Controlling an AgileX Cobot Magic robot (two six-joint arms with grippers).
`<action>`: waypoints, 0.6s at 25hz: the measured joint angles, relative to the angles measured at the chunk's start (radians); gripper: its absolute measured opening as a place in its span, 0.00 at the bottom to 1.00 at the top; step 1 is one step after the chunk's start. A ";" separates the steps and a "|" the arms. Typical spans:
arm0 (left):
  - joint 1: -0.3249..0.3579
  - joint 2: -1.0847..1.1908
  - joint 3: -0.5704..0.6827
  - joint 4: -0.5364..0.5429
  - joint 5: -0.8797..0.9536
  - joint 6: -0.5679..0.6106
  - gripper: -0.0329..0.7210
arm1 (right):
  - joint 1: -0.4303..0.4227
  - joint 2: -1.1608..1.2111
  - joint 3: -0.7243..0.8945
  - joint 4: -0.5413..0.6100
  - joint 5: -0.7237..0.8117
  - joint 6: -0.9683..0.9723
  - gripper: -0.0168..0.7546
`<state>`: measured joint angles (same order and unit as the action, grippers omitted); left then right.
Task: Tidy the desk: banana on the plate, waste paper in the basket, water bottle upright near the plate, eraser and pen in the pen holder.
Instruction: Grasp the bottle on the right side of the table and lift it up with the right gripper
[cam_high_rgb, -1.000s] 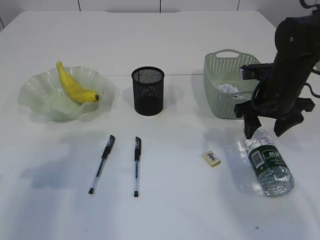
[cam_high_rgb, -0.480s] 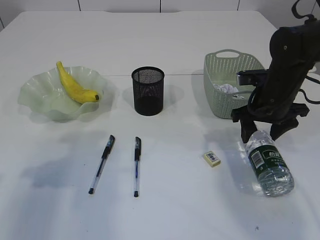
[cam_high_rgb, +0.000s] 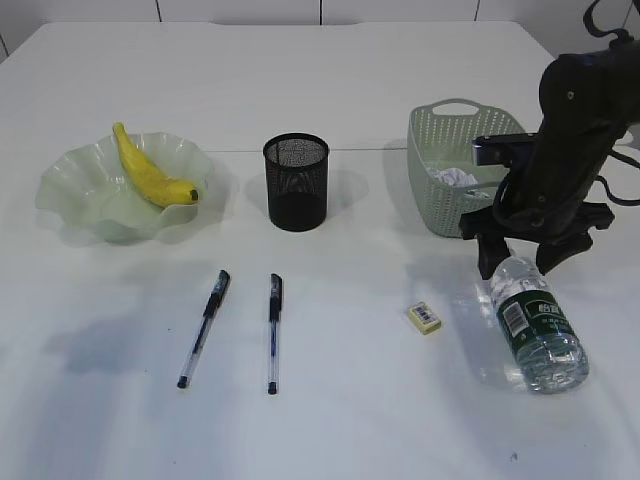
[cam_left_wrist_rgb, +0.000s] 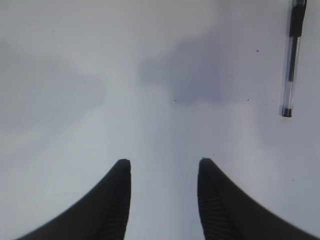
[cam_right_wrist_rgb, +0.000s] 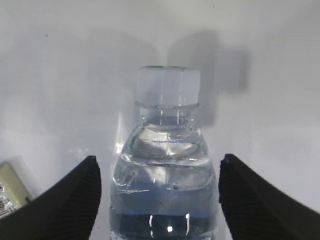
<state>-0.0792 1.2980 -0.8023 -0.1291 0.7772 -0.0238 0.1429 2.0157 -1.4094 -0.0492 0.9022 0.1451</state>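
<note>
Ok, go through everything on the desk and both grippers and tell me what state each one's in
banana: on the plate
water bottle: lying down, capped
basket: holds waste paper
pen holder: upright
two pens: flat on desk
eraser: on desk
right gripper: open, straddling bottle
left gripper: open, empty

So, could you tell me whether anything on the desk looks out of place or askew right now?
The bottle lies on its side instead of upright, with the open right gripper straddling its neck. Two pens and the eraser lie loose on the table, outside the holder. No spill shows.
</note>
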 joint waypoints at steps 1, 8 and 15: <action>0.000 0.000 0.000 0.000 0.000 0.000 0.45 | 0.000 0.000 0.000 0.000 0.000 0.000 0.74; 0.000 0.000 0.000 0.000 0.000 0.000 0.45 | 0.000 0.023 0.000 0.000 -0.009 0.000 0.74; 0.000 0.000 0.000 0.000 0.000 0.000 0.45 | 0.000 0.040 0.000 -0.002 -0.006 0.000 0.74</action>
<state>-0.0792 1.2980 -0.8023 -0.1291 0.7772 -0.0238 0.1429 2.0559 -1.4094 -0.0511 0.8966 0.1451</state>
